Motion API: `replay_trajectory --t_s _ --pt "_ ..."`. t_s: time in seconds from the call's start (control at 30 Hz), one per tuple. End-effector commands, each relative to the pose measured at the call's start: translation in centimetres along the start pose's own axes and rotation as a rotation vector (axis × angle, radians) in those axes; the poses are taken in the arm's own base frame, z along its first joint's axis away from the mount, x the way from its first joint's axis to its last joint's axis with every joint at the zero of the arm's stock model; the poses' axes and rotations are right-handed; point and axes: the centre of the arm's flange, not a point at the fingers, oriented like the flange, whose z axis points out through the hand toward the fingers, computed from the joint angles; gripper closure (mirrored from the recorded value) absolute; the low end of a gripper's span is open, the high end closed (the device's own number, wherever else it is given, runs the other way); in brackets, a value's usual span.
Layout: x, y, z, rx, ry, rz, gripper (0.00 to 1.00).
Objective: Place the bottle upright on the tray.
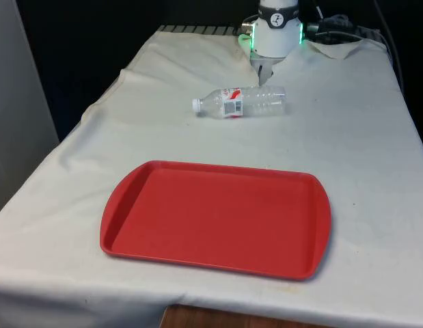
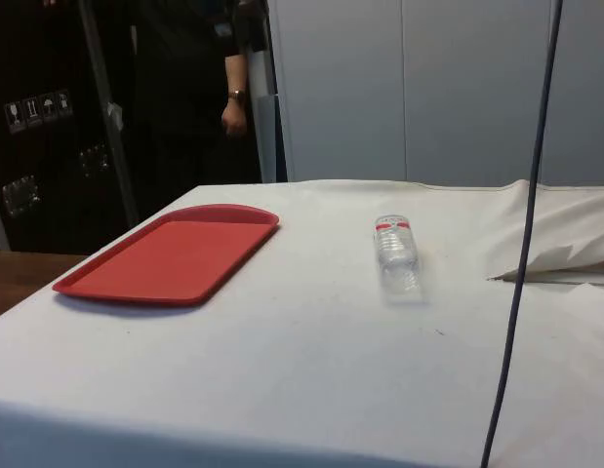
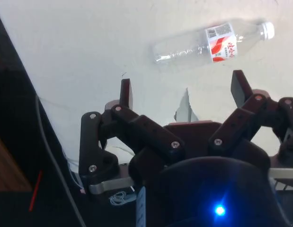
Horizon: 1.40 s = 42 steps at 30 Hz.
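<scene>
A clear plastic bottle [image 1: 242, 101] with a red-and-white label and a white cap lies on its side on the white cloth, cap toward the front view's left. The side view has the bottle [image 2: 396, 253] lying flat, well apart from the tray. The red tray [image 1: 218, 217] lies flat nearer the table's front and holds nothing. My gripper [image 3: 183, 92] hangs above the cloth, fingers [image 3: 126, 92] spread wide with nothing between them. In the front view, the gripper [image 1: 264, 71] is out of sight; the robot's white base is beyond the bottle.
The red tray [image 2: 175, 252] lies toward the side view's left. A person in dark clothes [image 2: 199, 88] stands behind the table there. A dark cable [image 2: 524, 244] hangs down in front of the side view. The cloth bunches into folds [image 2: 560, 244] near the robot's end.
</scene>
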Motion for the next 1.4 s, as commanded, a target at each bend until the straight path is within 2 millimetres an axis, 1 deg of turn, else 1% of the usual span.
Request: replay_trajectory --t_s 0.0,0.13,0.3,0.33,0.53,0.73,1.03,1.27,1.33,1.37 --pt "0.0 -0.1 0.0 0.000 0.000 0.000 0.00" --pt "-0.9 -0.7 -0.1 -0.012 0.008 0.002 0.00" --pt "-2.0 -1.4 0.5 -0.026 0.018 0.000 0.00" --pt "-1.9 -1.3 0.6 -0.018 0.003 -0.003 0.00" --pt "-3.1 -2.2 1.2 -0.041 0.044 -0.003 0.00" --pt "-3.8 -2.5 1.6 -0.051 0.062 -0.005 0.00" --pt "-4.9 -3.2 2.9 -0.059 0.091 -0.011 0.00" --pt "-5.8 -3.5 4.6 -0.053 0.111 -0.018 0.00" --pt "-5.7 -3.4 4.8 -0.050 0.101 -0.022 0.00" --pt "-6.0 -3.5 5.0 -0.053 0.117 -0.019 0.00"
